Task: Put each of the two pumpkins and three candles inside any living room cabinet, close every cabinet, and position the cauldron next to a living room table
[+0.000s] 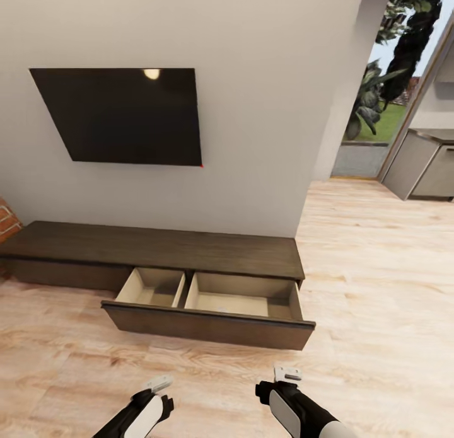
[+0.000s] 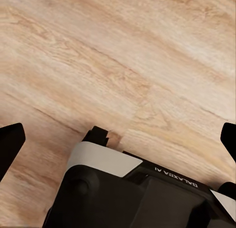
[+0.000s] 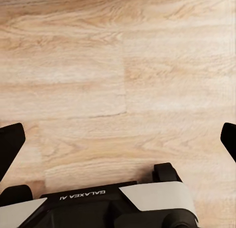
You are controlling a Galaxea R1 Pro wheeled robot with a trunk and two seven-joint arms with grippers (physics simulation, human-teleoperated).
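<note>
Ahead of both hands, the long dark cabinet [image 1: 157, 249] stands against the wall under a black TV screen [image 1: 120, 115], its wide drawer [image 1: 211, 309] pulled out with both pale compartments bare. The left hand [image 2: 118, 139] and right hand [image 3: 118, 139] hang over plank flooring [image 1: 378, 287], fingers spread wide and holding nothing. Each wrist view shows "GALAXEA AI" printed upside down on the robot's body.

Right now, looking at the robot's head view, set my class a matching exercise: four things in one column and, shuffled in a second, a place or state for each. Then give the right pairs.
Things:
1. cabinet drawer
2. dark screen
3. left gripper
4. kitchen counter

Places or states:
A. mounted on the white wall
B. pulled out, pale inside, nothing in it
C. beyond the doorway, far right
D. low over the wooden floor, fingers apart

Pairs: 1-B, 2-A, 3-D, 4-C
</note>
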